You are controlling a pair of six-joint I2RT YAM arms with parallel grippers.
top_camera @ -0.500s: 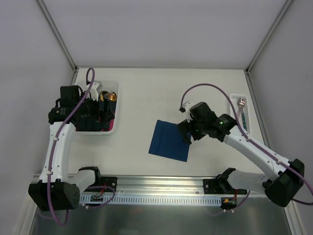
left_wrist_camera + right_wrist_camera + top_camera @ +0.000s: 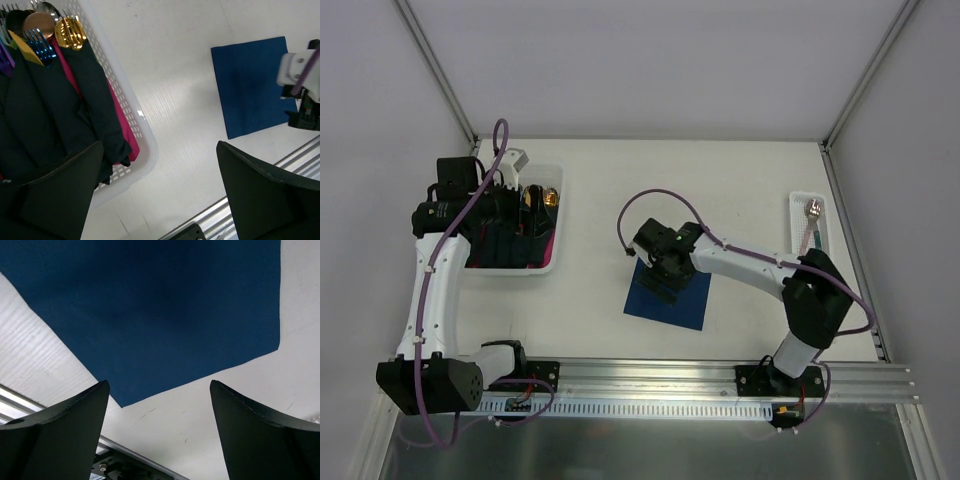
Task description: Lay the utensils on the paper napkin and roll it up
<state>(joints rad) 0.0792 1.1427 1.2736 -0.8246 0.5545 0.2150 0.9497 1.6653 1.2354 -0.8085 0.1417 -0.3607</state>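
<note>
Navy napkin (image 2: 675, 306) flat ctr; silver utensils (image 2: 813, 209) far R

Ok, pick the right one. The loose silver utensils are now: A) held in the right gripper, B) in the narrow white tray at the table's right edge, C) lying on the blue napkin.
B: the silver utensils lie in the narrow white tray by the right edge, while the napkin has nothing on it and the right gripper above it is open and empty.
</note>
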